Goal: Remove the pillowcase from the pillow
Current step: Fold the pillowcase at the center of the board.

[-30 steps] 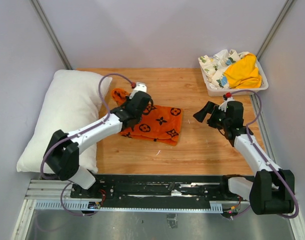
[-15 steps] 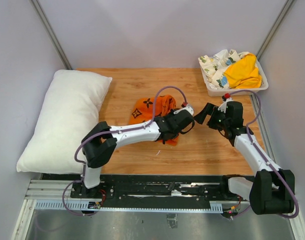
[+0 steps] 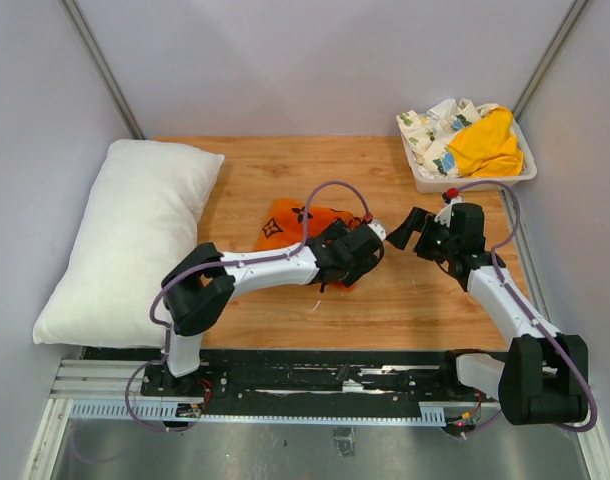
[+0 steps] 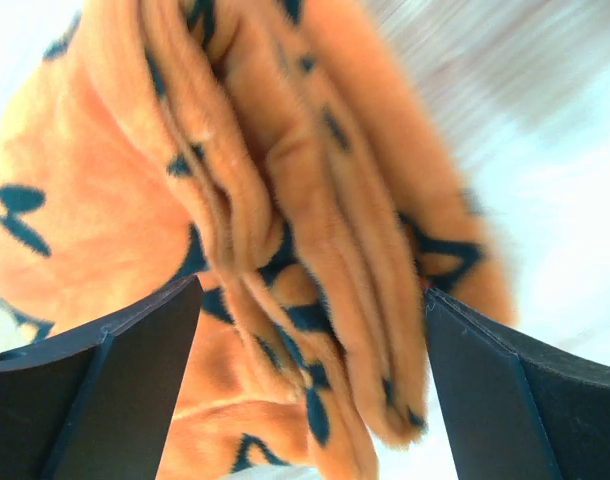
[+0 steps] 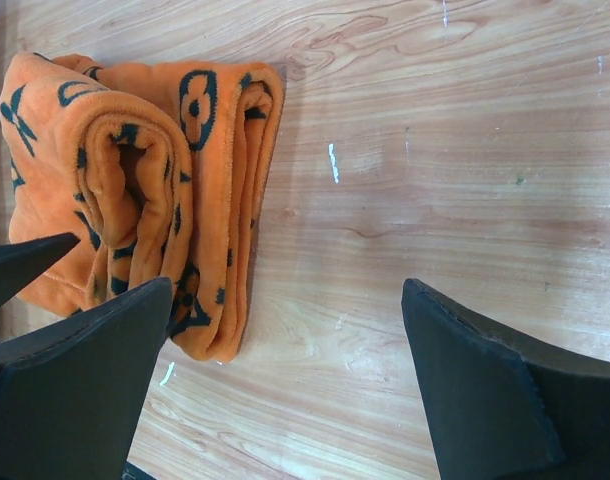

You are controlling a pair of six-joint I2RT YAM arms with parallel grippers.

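Though bare of its cover, lies plump and soft along the left edge of the table (image 3: 405, 310): pillow (image 3: 125, 240).
Bunched mid-table in thick rolled folds, clear of it: pillowcase (image 3: 285, 218). Plush, limp and light, likely to sag and unroll when lifted; best pinched across one doubled fold edge. Left gripper (image 4: 312, 286) spread wide astride those folds, clamping nothing; right gripper (image 5: 290, 285) likewise wide open, empty, just beside. Black flower, star and circle motifs only; no readable writing or label.
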